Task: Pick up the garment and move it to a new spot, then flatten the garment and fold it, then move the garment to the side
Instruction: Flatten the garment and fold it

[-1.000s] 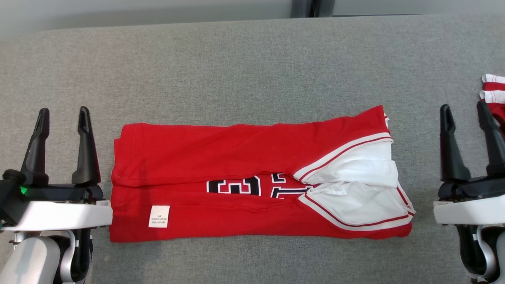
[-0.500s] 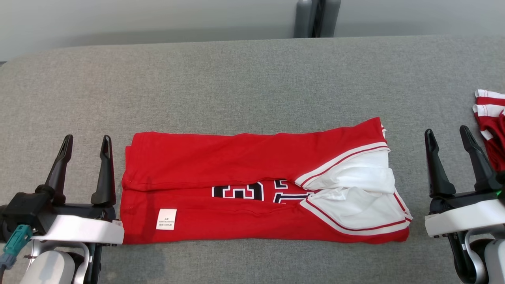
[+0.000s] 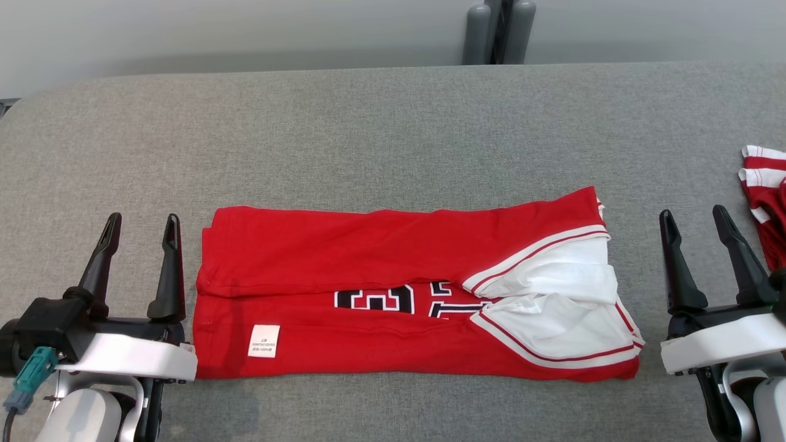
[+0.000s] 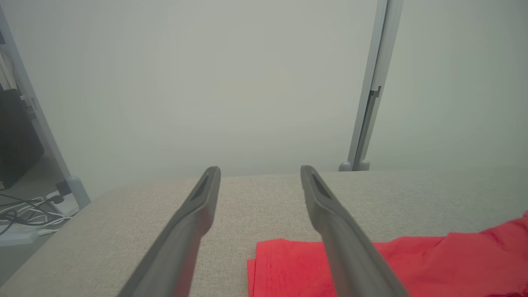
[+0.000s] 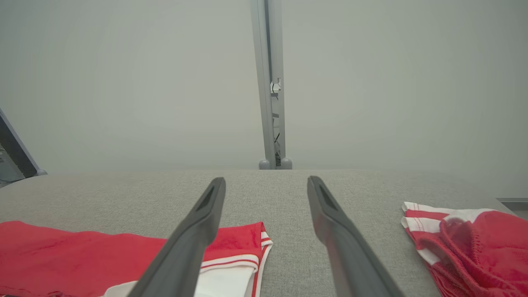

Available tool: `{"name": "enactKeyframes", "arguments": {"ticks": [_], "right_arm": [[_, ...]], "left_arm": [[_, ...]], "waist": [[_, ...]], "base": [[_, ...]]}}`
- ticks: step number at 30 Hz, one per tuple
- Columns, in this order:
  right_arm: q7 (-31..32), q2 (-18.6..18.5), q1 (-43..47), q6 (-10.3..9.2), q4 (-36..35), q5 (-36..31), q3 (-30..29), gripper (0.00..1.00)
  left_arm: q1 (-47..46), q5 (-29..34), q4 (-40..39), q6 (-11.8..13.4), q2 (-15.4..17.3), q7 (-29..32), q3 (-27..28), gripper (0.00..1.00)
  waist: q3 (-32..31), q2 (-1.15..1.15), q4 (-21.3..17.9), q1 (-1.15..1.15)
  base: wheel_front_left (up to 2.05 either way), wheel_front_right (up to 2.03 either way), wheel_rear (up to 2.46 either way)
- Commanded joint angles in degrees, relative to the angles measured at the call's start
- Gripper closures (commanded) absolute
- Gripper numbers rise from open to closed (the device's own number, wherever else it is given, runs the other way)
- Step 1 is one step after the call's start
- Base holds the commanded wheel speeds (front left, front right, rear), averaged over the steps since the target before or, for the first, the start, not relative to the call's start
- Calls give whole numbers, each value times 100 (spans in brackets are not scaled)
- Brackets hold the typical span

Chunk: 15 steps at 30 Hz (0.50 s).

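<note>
The garment (image 3: 381, 264), a red jersey with white trim and black lettering, lies folded into a long band across the middle of the grey table (image 3: 393, 129). A white label faces up near its left end. My left gripper (image 3: 143, 218) stands open just beyond the jersey's left edge, touching nothing. At the opposite end my right gripper (image 3: 694, 213) is open too, a little clear of the white-trimmed side. The left wrist view has the red hem (image 4: 288, 264) under the left gripper (image 4: 260, 170). In the right wrist view the trimmed corner (image 5: 243, 247) lies below the right gripper (image 5: 266, 180).
Another red and white garment (image 3: 764, 196) lies crumpled at the table's right edge, close to my right gripper, seen also as red cloth (image 5: 470, 239). A grey post (image 3: 498, 31) stands behind the table's far edge. Cables (image 4: 24, 214) lie on the floor to the left.
The camera has tilted, so the whole picture has slid down. Both grippers stay open beside the jersey's ends, and the jersey lies as before.
</note>
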Motion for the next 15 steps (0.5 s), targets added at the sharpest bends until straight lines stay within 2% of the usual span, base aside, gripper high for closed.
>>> {"name": "enactKeyframes", "arguments": {"ticks": [1, 15], "right_arm": [[54, -38, 34, 1, 16, 45, -17, 0], [27, 24, 87, 2, 151, 99, 84, 0]], "left_arm": [[-57, 52, 15, -19, 26, -23, 13, 0], [138, 76, -43, 18, -15, -23, 30, 0]], "waist": [[1, 0, 7, 0], [-128, 0, -49, 0]], "base": [[0, 0, 0], [0, 0, 0]]}}
